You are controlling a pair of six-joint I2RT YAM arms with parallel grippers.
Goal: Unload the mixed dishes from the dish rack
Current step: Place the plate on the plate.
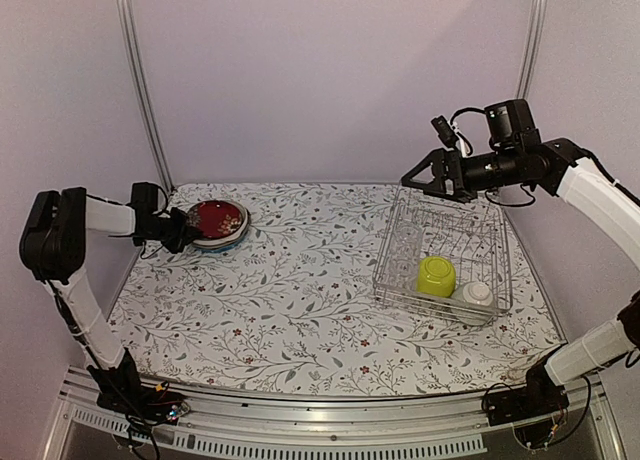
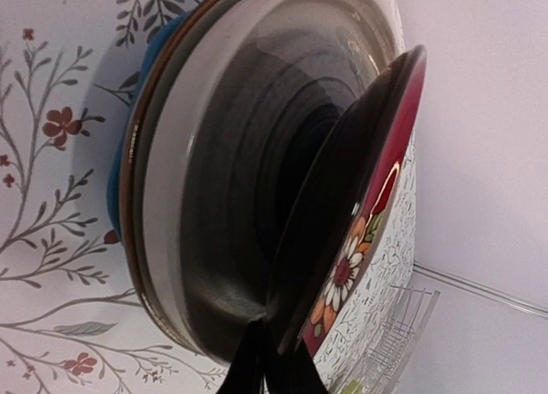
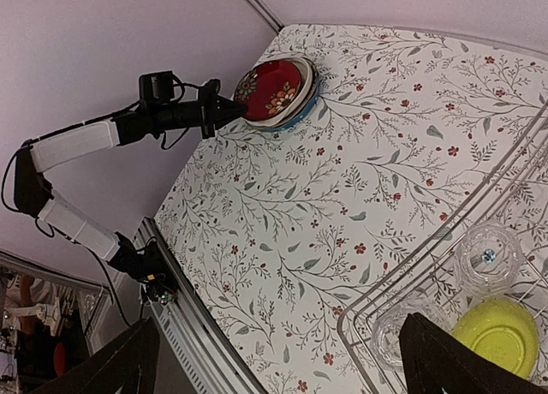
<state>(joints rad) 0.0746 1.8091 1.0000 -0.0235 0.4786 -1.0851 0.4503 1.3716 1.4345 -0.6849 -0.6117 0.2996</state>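
Rack first: rectangular silver wire dish rack sits at 3 o'clock on the table, which has a leafy floral print. Inside, near its 6 o'clock end, is an upturned lime-green bowl, w/ a small whitish bowl just beside it at 4 o'clock. Two clear drinking glasses stand next to the lime one, seen from the right wrist cam.

At 10 o'clock on the table is the plate stack: pale blue-green plate at btm, grey ringed plate on it, red floral plate on top, tilted, one side lifted off the grey.

Left gripper is clamped on the red plate's rim at the stack's 9 o'clock. Right gripper hangs above the rack's 11 o'clock corner, jaws spread wide, empty.
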